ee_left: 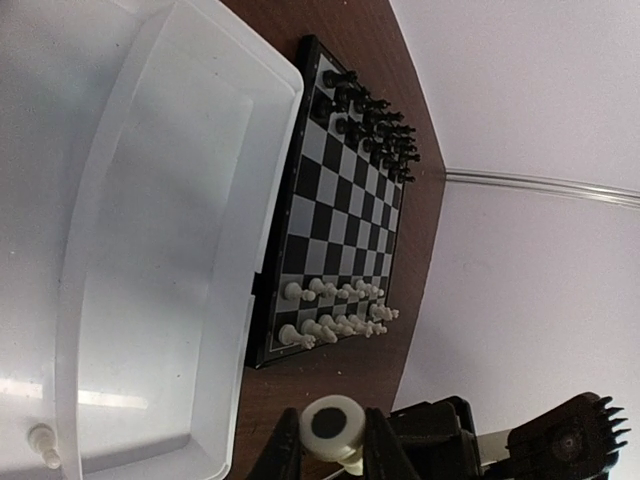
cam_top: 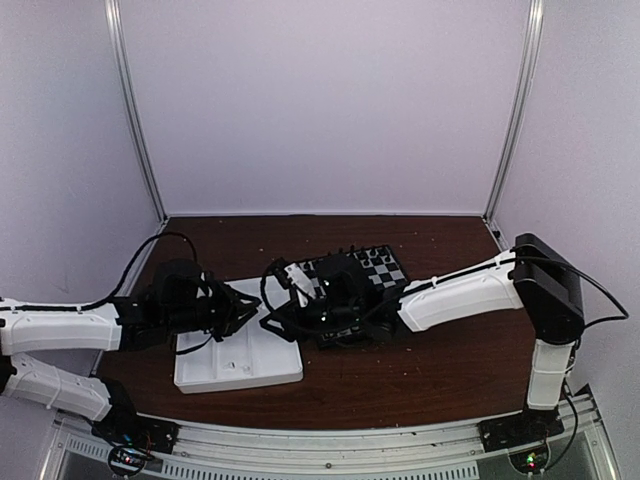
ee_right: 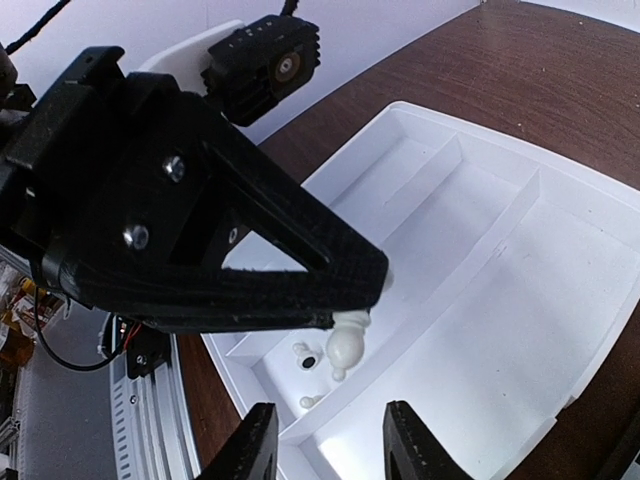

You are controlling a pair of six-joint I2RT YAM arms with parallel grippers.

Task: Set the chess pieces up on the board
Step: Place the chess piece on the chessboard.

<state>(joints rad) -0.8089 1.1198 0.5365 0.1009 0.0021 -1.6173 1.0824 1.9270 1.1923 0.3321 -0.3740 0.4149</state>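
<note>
Overhead, the small black-and-grey chequered chessboard [cam_top: 385, 268] lies just beside the white compartmented plastic tray [cam_top: 215, 375], the left wrist view catches the left gripper [ee_left: 333, 445] pinching a tiny white plastic chessman [ee_left: 333, 428] near that tray's rim, and the right wrist view shows the right gripper [ee_right: 330, 445] spread empty above the tray.

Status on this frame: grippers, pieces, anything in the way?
Left gripper shut on a white chess piece. Right gripper open, empty, above the tray. Board holds rows of both colours; loose pieces lie in tray. Right arm crosses over the board.
</note>
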